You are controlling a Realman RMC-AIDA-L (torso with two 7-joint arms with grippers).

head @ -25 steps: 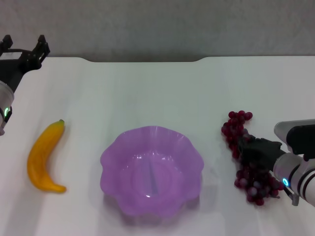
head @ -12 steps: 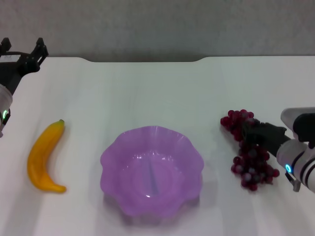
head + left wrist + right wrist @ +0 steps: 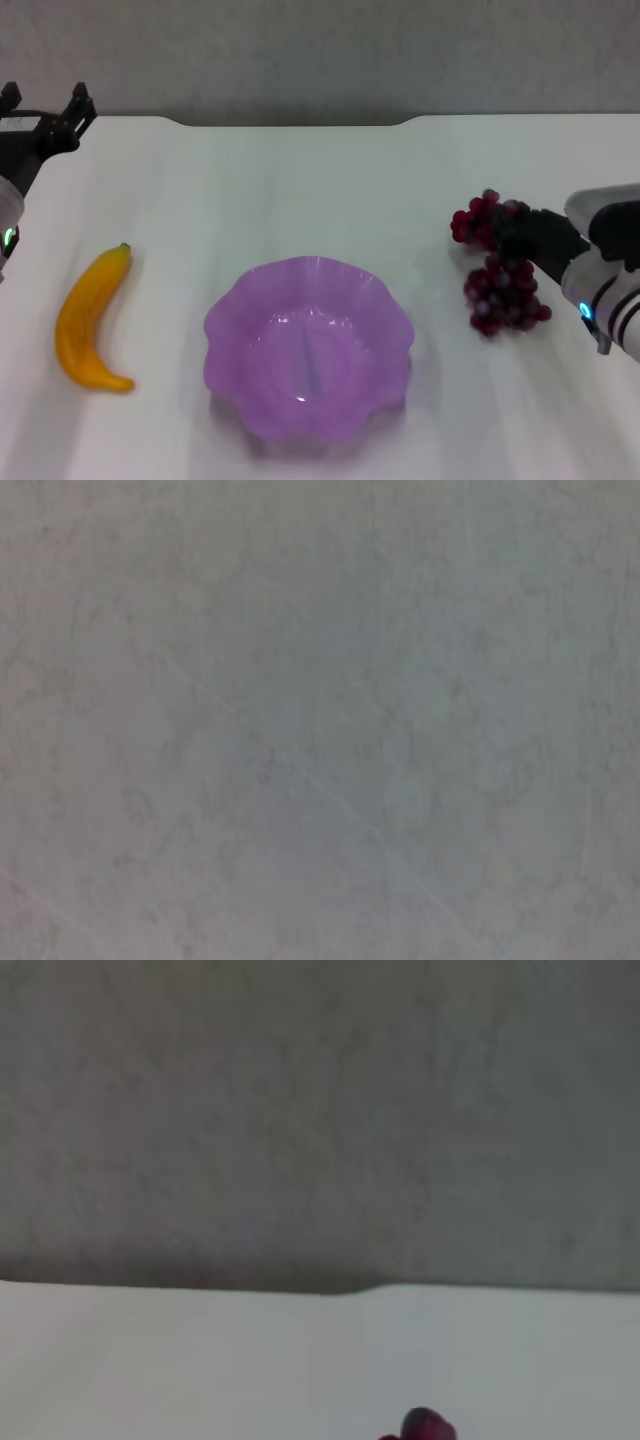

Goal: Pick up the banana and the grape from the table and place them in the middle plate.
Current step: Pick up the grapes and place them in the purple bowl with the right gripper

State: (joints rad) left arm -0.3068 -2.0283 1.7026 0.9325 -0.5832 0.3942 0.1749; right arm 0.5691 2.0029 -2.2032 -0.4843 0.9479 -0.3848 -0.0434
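Note:
The purple middle plate (image 3: pixel 250 300) sits on the white table (image 3: pixel 320 180), front centre. The yellow banana (image 3: pixel 88 320) lies on the table to its left. My right gripper (image 3: pixel 522 240) is shut on the grape bunch (image 3: pixel 497 285) and holds it lifted above the table, right of the plate; the bunch hangs below the fingers. One grape shows at the edge of the right wrist view (image 3: pixel 425 1426). My left gripper (image 3: pixel 50 115) is raised at the far left corner, open and empty.
The table's far edge has a notch (image 3: pixel 295 122) in the middle, with a grey wall behind it. The left wrist view shows only grey wall.
My right gripper has lifted the grape bunch off the table and moved it up and away from me. The left arm has barely moved.

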